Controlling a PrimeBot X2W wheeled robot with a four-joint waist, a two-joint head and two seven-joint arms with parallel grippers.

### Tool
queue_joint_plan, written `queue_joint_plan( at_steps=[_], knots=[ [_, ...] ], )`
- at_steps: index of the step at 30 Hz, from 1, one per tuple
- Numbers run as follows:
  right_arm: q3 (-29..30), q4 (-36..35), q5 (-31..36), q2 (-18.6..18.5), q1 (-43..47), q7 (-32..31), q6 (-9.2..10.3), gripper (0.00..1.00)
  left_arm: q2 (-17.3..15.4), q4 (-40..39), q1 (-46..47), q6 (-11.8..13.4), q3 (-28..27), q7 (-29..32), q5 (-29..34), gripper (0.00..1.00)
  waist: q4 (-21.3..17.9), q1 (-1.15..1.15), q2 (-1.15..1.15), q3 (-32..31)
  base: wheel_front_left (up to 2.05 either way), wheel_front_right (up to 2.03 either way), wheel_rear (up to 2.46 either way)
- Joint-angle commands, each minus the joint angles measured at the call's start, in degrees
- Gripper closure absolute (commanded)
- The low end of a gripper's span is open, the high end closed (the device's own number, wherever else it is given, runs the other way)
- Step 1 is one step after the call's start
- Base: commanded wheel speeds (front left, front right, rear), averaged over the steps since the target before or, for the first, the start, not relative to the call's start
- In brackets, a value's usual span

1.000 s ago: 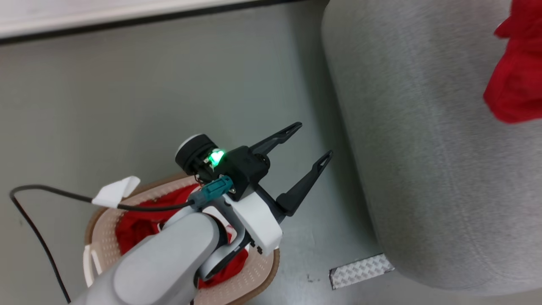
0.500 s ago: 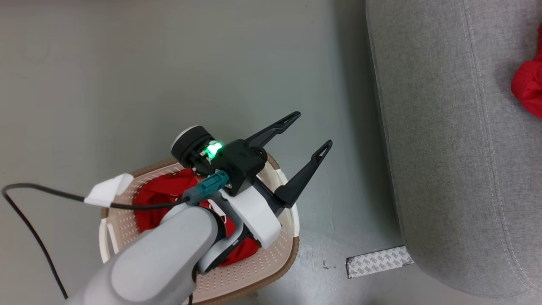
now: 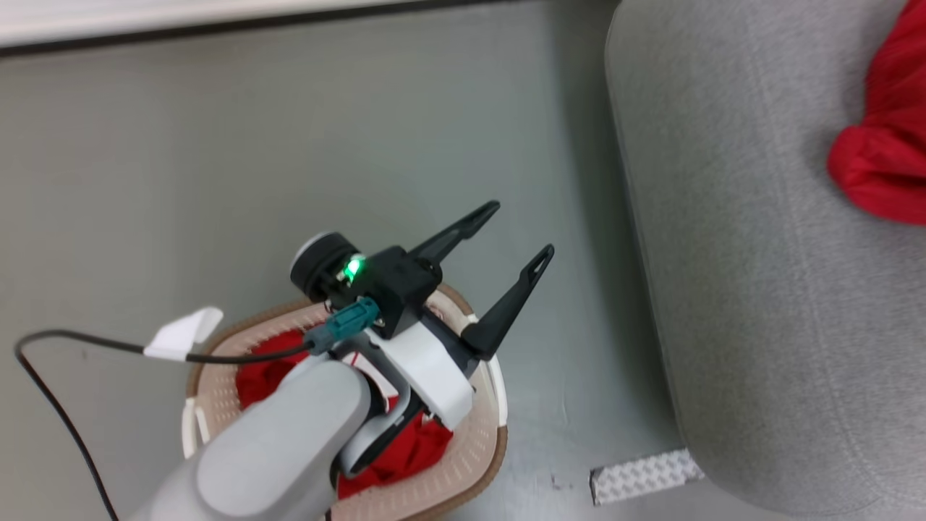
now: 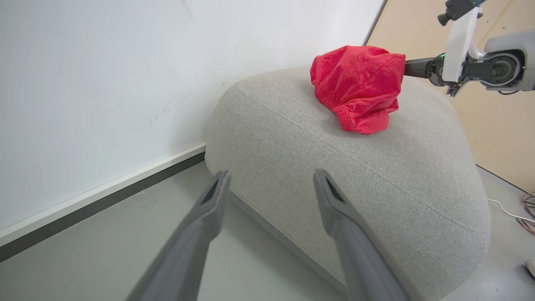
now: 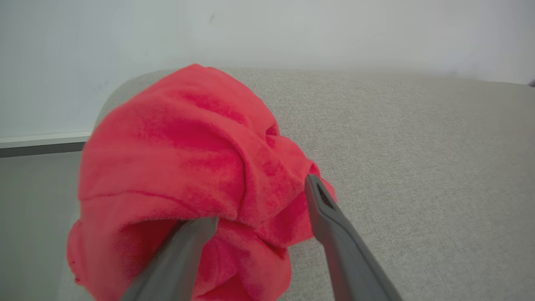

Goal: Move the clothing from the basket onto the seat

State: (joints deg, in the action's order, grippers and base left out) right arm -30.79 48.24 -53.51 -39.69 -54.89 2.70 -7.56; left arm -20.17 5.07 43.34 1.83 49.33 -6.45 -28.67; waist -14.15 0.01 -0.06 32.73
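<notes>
The cream perforated basket [image 3: 483, 441] with a brown rim stands on the floor and holds red clothing [image 3: 405, 457]. My left gripper [image 3: 522, 229] hovers over the basket's far rim, open and empty, pointing toward the seat [image 3: 759, 304]. In the left wrist view its fingers [image 4: 271, 173] are spread before the grey seat [image 4: 376, 179]. A plain red garment [image 4: 359, 88] lies bunched on top. My right gripper [image 5: 261, 200] is open, its fingers either side of a fold of that garment [image 5: 179, 167], which rests on the seat [image 5: 418, 167].
A white wall with a dark baseboard [image 3: 145, 32] runs behind the grey floor. A patterned tape patch [image 3: 644, 474] lies by the seat's near corner. A black cable [image 3: 58, 344] trails at left. My right arm [image 4: 480, 71] reaches in behind the garment.
The head camera has swung, so the whole picture shifted. My left gripper stays open over the basket. My right gripper's jaws have gone from shut to wide apart.
</notes>
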Motion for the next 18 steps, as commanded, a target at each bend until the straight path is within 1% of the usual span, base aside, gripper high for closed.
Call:
queue_joint_plan(
  at_steps=[1, 6, 11, 16, 18],
  knots=[
    [-1.12, -0.01, -0.34, -0.65, 0.85, 0.19, 0.14, 0.00, 0.31, 0.73, -1.24, 0.00, 0.07, -0.95, -0.54, 0.00, -0.23, -0.01, 0.00, -2.83, 0.00, 0.00, 0.00],
    [-5.60, -1.34, -0.27, -2.49, 2.52, 0.60, 0.14, 0.00, 1.10, 3.04, -3.46, 0.19, -0.09, -3.19, -2.10, 0.00, -0.37, -0.01, 0.00, -8.71, 0.00, 0.00, 0.00],
    [-9.23, -4.20, -0.77, -4.94, 4.09, 1.99, 0.14, 0.00, 1.55, 4.60, -5.93, 0.61, -0.79, -4.97, -3.63, 0.00, -0.10, -0.01, 0.00, -14.64, 0.00, 0.00, 0.00],
    [-11.66, -8.11, -0.75, -6.82, 4.98, 4.03, 0.14, 0.00, 1.37, 5.17, -8.42, 1.43, -1.95, -6.37, -5.03, 0.00, 0.93, -0.01, 0.00, -20.12, 0.00, 0.00, 0.00],
    [-11.63, -9.89, -1.45, -6.86, 5.13, 5.32, 0.14, 0.00, 1.09, 5.29, -9.41, 1.88, -2.59, -6.89, -5.74, 0.00, 1.48, -0.01, 0.00, -22.19, 0.00, 0.00, 0.00]
  ],
)
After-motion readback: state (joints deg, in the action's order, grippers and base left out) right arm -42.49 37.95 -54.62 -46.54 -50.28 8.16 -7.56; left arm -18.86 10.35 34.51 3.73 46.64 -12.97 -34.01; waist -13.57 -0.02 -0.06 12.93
